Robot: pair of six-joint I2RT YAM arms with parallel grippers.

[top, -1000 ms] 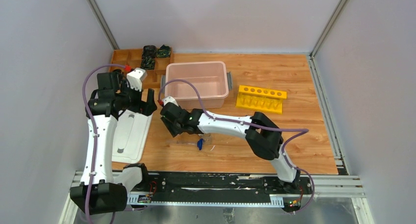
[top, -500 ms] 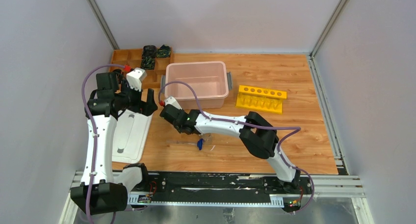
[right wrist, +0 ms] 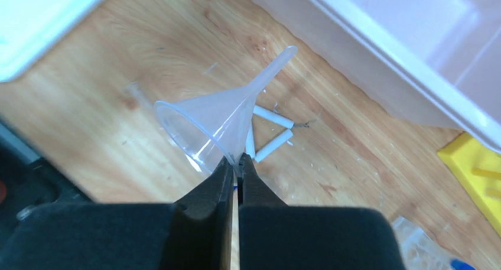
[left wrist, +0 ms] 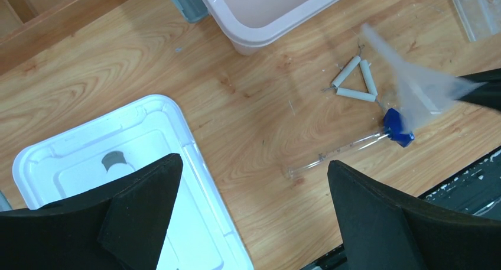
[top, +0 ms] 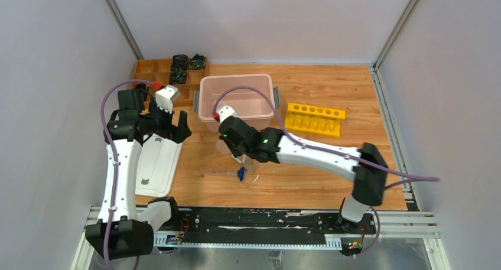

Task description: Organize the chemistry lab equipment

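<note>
My right gripper (right wrist: 237, 163) is shut on the rim of the clear funnel (right wrist: 218, 116), which hangs above the wood with its spout pointing toward the pink bin. In the top view the right gripper (top: 242, 158) hovers just in front of that bin. Under the funnel lie the white triangle (right wrist: 269, 134) and a blue-capped clear tube (left wrist: 348, 149), both on the table. The left wrist view shows the funnel (left wrist: 413, 87) blurred at the right. My left gripper (left wrist: 254, 211) stands open and holds nothing, above the edge of a white lid.
The pink bin (top: 204, 98) sits at the table's middle back, with a yellow rack (top: 315, 117) to its right. A white lid (top: 156, 160) lies at the left. A wooden compartment tray (top: 147, 69) holds dark items at the back left. A clear plastic piece (left wrist: 481, 7) lies near the bin.
The right gripper closed on the funnel and lifted it, swinging right toward the front of the pink bin. The left arm barely moved.
</note>
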